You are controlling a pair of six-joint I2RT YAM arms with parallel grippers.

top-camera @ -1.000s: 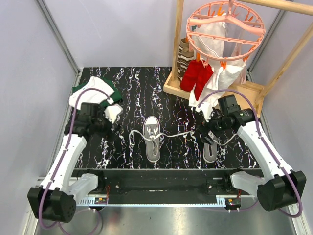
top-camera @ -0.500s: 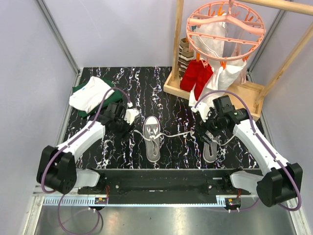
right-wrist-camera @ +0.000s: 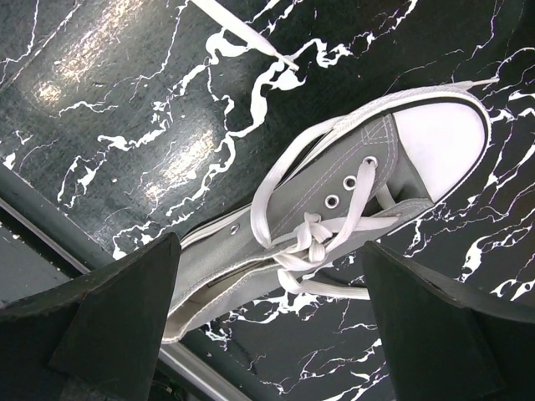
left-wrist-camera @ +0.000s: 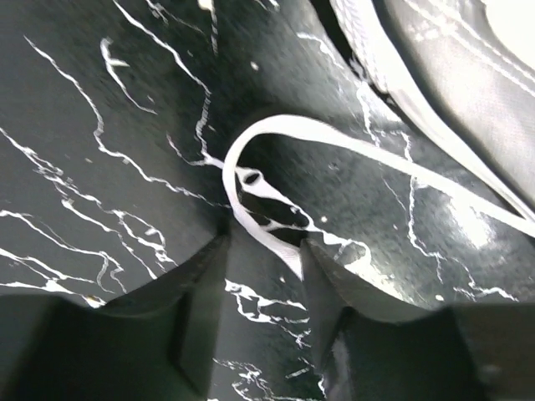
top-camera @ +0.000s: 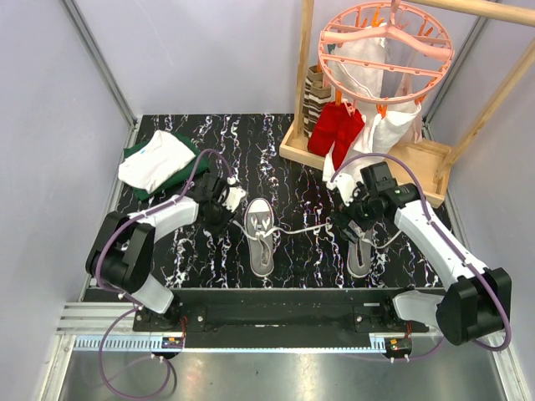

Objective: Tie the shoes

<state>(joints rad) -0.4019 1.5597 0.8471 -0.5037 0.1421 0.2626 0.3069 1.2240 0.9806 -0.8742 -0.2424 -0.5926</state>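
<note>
Two grey shoes with white toe caps lie on the black marbled table, the left shoe point(top-camera: 260, 238) in the middle and the right shoe point(top-camera: 360, 259) partly under my right gripper point(top-camera: 351, 227). A white lace point(top-camera: 305, 227) trails between them. My left gripper point(top-camera: 219, 217) is low on the table just left of the left shoe point(left-wrist-camera: 456, 75). Its jaws stand narrowly apart, and a loop of loose lace point(left-wrist-camera: 251, 180) runs in between the fingertips, close to the right finger point(left-wrist-camera: 330, 284). My right gripper point(right-wrist-camera: 269, 244) hangs wide open above the right shoe point(right-wrist-camera: 351, 180) and its loosely knotted laces point(right-wrist-camera: 313, 238).
Folded white and green clothes point(top-camera: 157, 159) lie at the back left. A wooden rack point(top-camera: 303, 100) with a pink peg hanger point(top-camera: 384, 42), red cloth point(top-camera: 334, 129) and white cloth stands at the back right. The table's metal front rail point(top-camera: 276, 294) runs close behind the shoes' heels.
My left arm has swung right from the clothes to the lace beside the left shoe, and its jaws have narrowed. My right gripper has shifted slightly left over the right shoe.
</note>
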